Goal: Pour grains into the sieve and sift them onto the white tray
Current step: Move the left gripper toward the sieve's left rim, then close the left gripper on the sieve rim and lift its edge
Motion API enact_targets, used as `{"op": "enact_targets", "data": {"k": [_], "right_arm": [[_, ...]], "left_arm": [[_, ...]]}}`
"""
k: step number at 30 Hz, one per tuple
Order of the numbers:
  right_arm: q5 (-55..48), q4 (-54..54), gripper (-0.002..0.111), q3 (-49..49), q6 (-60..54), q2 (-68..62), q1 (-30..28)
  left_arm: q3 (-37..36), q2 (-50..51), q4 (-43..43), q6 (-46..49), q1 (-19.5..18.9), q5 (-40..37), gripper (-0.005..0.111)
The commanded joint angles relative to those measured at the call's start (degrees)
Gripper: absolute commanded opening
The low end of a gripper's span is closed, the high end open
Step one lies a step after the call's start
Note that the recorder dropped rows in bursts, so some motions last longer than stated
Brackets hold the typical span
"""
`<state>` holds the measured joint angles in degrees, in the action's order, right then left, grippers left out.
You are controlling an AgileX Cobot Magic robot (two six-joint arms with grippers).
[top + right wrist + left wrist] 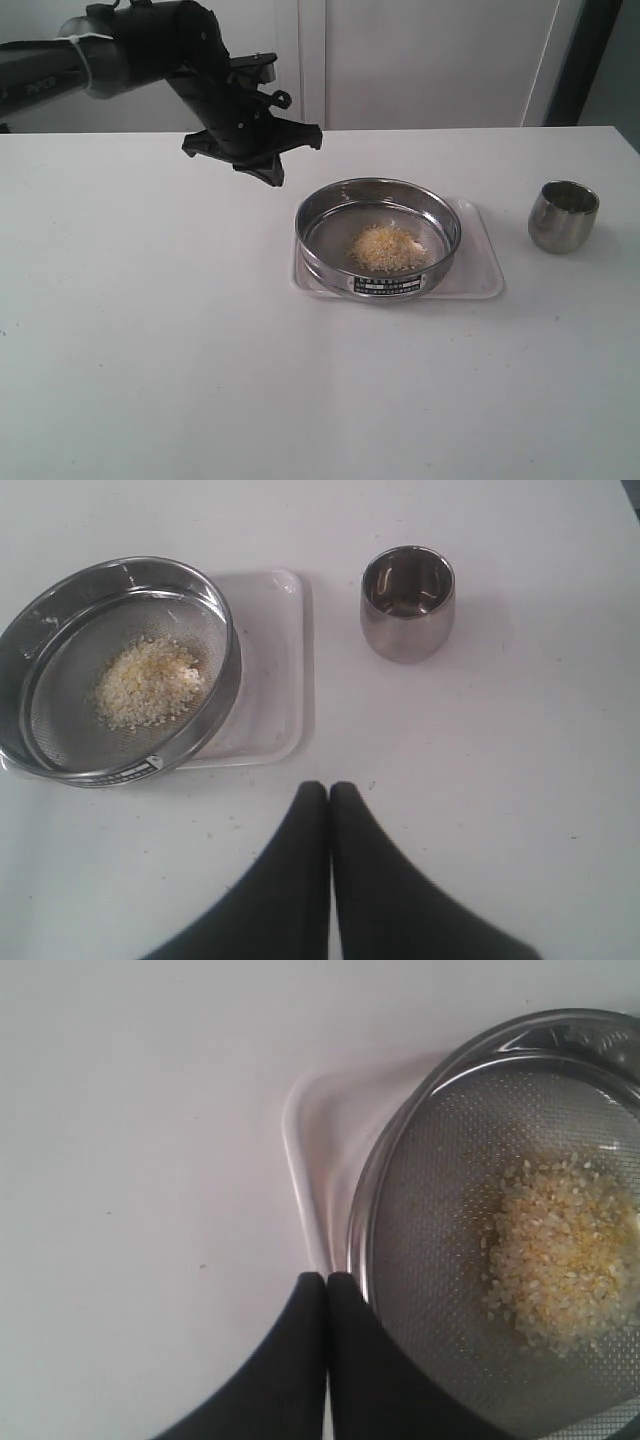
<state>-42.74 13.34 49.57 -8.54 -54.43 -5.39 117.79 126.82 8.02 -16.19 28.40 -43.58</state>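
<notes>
On a flat rectangular white plastic tray (482,275) with rounded corners and a low rim: a wide round shallow steel sieve (318,250) with a fine mesh bottom and a black-and-white label on its rim. Heaped near the middle of the mesh, a small mound of pale yellow and whitish grains (388,248). To the right of the tray and apart from it, upright on the plain white table (150,340), a small rounded steel cup (563,215).

Reaching in from the left edge of the exterior view on a black jointed arm, forearm about level, wrist bent down and angled towards the middle: the left gripper (267,177). Hanging in the air above the table, behind and to the left of the sieve, touching nothing. Black fingers (290,1370) pressed flat together with nothing between. Just past the fingertips in the wrist camera, one rounded corner of the tray and the sieve's rim.

Seen only from its own wrist camera: the right gripper (328,790). Likewise closed on nothing, both fingers meeting along one seam, poised over the table, apart from tray, sieve and cup.
</notes>
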Motion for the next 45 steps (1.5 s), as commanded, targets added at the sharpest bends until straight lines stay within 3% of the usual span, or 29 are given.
{"op": "enact_targets", "data": {"k": [1,5,8,45], "right_arm": [[0.73,0.18,0.000,-0.01,-0.40,0.03,-0.32],[0.63,0.18,0.000,-0.01,-0.40,0.03,-0.32],[0.63,0.18,0.000,-0.01,-0.40,0.16,-0.32],[0.61,0.18,0.000,-0.01,-0.40,0.29,-0.32]], "left_arm": [[0.66,0.72,0.85,-0.38,1.33,-1.02,0.017],[0.66,0.93,0.85,0.81,1.66,-1.02,0.037],[0.66,1.29,1.33,0.69,1.72,-1.49,0.044],[0.66,8.87,3.84,0.69,2.65,2.74,0.045]]}}
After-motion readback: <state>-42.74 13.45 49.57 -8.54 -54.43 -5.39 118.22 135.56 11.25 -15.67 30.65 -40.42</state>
